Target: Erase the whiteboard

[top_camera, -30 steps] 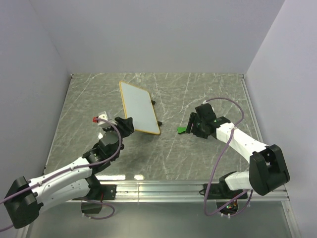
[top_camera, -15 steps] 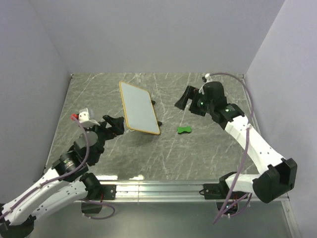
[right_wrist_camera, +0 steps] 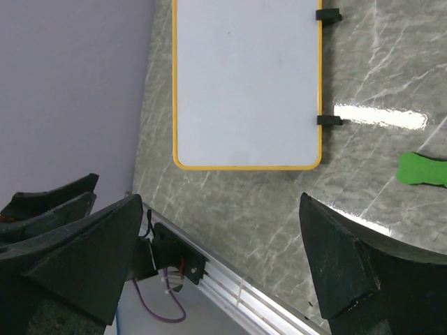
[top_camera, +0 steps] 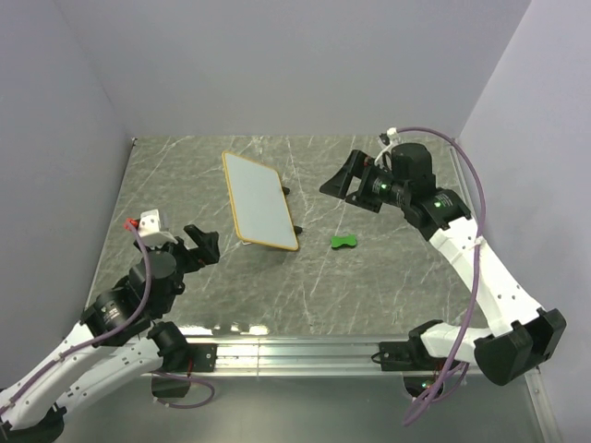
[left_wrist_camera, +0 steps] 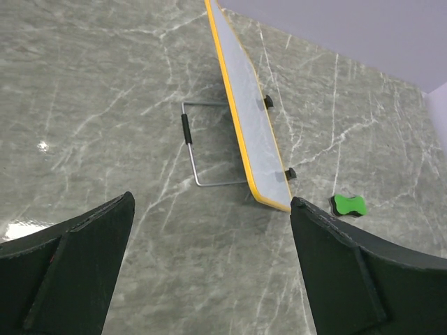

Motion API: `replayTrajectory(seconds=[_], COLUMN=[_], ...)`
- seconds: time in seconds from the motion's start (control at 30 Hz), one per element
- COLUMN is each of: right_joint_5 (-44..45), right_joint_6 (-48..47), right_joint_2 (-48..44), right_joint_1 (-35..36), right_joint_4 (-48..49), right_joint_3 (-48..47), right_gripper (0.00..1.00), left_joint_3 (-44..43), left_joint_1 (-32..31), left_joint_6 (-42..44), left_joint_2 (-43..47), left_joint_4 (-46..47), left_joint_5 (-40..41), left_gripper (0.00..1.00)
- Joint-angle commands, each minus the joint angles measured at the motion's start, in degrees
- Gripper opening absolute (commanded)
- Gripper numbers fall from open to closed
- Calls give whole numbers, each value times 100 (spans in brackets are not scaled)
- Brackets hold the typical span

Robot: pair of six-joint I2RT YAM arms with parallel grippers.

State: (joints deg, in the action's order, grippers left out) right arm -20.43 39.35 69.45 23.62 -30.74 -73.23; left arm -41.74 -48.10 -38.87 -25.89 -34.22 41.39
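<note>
Fingers spread and empty, the right gripper has lifted off the green eraser and the left gripper, likewise spread, has retreated from the blank whiteboard: erasing looks done.

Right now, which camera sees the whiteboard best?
The right wrist view: the whiteboard shows face-on and large. The top external view shows it small and slanted; the left wrist view, nearly edge-on.

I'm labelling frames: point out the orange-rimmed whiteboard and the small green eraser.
Orange-rimmed white rectangular whiteboard (right_wrist_camera: 244, 77), right wrist view, middle of its white face.
Small green eraser (top_camera: 343, 243), top external view, its middle.
</note>
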Motion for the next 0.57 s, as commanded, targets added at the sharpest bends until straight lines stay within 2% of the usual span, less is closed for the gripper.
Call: replayTrajectory(seconds=[0.0,0.13,0.43,0.53], right_joint_5=[-40,91,-40,232], right_joint_6=[28,361,301,126], right_joint_2=[-396,-590,-450,-223], right_joint_1=[-24,-33,-147,-173], right_joint_4=[137,630,937,405], right_joint_3=[107,458,529,196], right_gripper=[100,100,100,100], left_joint_3=[-203,-203,-54,34], left_joint_1=[-16,-16,-16,-16], left_joint_6=[353,477,802,1004], left_joint_2=[40,-91,-101,-144], left_joint_4=[47,3,354,512], left_joint_5=[229,379,528,590], left_gripper=[100,99,99,100])
